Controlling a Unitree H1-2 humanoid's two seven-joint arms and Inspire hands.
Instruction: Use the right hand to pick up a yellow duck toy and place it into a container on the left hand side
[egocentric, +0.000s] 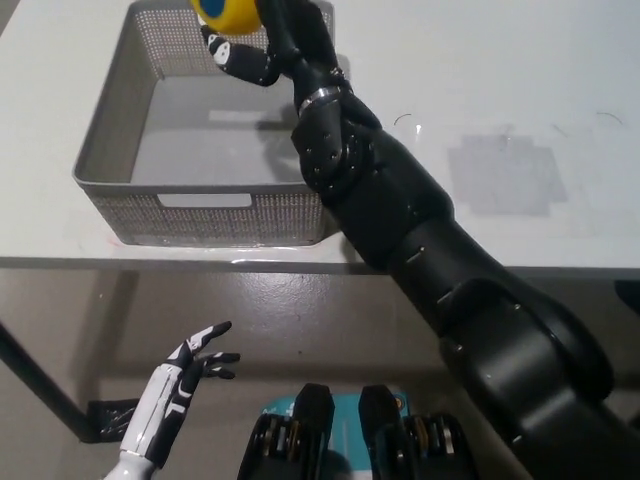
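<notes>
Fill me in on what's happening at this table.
The robot's black right hand holds a yellow duck toy above the far end of the grey mesh basket, which sits on the white table. The toy has not been let go. The white left hand hangs open in front of the table edge, taking no part.
</notes>
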